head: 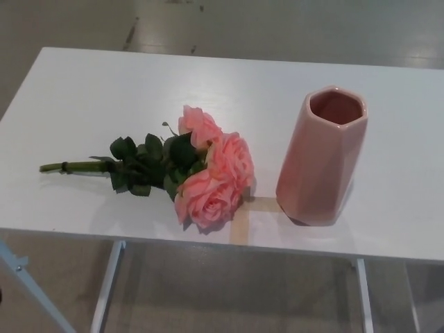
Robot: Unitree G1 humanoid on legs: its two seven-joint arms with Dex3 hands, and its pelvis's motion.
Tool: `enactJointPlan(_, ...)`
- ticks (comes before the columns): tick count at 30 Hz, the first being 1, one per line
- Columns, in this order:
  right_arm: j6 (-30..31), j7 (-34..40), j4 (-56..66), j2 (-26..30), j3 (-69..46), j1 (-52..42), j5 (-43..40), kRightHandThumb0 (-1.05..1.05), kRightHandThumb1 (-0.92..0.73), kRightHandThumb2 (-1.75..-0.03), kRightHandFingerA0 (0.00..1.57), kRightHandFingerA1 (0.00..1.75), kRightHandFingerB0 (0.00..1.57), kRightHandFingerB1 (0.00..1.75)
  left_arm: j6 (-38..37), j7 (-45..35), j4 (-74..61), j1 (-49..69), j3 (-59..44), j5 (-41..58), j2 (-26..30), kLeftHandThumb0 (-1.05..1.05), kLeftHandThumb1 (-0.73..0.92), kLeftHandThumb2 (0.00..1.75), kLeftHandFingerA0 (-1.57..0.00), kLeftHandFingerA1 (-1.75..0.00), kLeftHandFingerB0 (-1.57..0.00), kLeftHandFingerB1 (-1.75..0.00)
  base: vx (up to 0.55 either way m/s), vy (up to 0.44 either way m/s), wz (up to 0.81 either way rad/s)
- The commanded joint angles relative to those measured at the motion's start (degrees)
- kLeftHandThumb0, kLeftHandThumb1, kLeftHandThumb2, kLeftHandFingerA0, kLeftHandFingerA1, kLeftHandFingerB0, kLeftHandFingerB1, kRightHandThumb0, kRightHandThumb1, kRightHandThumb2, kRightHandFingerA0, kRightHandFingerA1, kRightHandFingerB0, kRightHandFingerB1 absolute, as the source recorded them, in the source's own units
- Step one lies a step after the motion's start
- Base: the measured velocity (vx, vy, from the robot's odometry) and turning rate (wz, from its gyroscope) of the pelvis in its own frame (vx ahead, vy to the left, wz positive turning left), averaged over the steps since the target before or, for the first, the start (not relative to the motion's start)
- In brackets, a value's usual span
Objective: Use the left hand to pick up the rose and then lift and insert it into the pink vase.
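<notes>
A bunch of pink roses (211, 173) lies flat on the white table (104, 90), blooms toward the right, dark green leaves in the middle. Its green stem (73, 166) points left. A faceted pink vase (321, 156) stands upright to the right of the blooms, mouth open and empty as far as I can see. A small gap separates the blooms from the vase. Neither of my hands shows in the head view.
A cross of tan tape (243, 215) marks the table between the roses and the vase, near the front edge. White table legs (104, 291) and a grey floor (277, 28) show below and beyond the table.
</notes>
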State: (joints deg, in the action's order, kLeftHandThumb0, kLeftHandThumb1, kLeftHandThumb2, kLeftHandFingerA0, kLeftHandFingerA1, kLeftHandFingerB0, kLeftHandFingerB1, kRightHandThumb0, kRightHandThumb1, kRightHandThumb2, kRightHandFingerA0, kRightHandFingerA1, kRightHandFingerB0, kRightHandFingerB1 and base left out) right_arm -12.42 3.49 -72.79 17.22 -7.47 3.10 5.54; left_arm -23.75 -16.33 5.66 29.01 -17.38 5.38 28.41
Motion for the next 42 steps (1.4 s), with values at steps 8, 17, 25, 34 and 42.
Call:
enactJointPlan(8,3.48,7.29,-1.60,-0.11,0.64,2.91,1.12,-0.36,-0.64,-0.57,0.68,0.49,0.54,0.41,1.83,-1.78,-28.07,-1.43,-12.63,2.80,6.31,-0.65,0.40,0.77,0.00,0.00,0.00,-0.12,0.00,0.000,0.00)
enactJointPlan(17,3.39,5.95,-1.72,0.06,0.39,3.51,0.41,-0.36,-0.64,-0.57,0.68,0.49,0.55,0.42,10.97,-2.63,-26.73,-19.59,-6.78,-4.91,13.47,-0.61,0.37,0.77,0.00,-0.09,-0.02,-0.13,0.00,0.000,0.00)
enactJointPlan(25,2.37,4.79,-1.42,0.01,0.04,3.28,0.00,-0.37,-0.63,-0.59,0.63,0.47,0.56,0.42,19.47,-7.09,-13.22,-41.59,9.52,-10.13,16.51,-0.57,0.36,0.74,0.00,-0.10,-0.01,-0.17,0.00,0.000,0.00)
enactJointPlan(34,2.38,4.72,-1.38,0.13,-0.53,2.96,-0.42,-0.40,-0.62,-0.59,0.64,0.48,0.54,0.42,28.33,-8.88,0.25,-58.51,24.15,-19.28,14.25,-0.55,0.35,0.75,0.00,-0.13,-0.02,-0.21,0.00,0.000,0.00)
enactJointPlan(42,2.50,4.04,-1.09,-0.46,-1.51,2.60,-1.23,-0.37,-0.63,-0.59,0.64,0.48,0.55,0.42,31.71,-8.49,16.18,-70.77,35.60,-26.63,9.75,-0.55,0.35,0.74,0.00,-0.12,-0.04,-0.21,0.00,0.000,0.00)
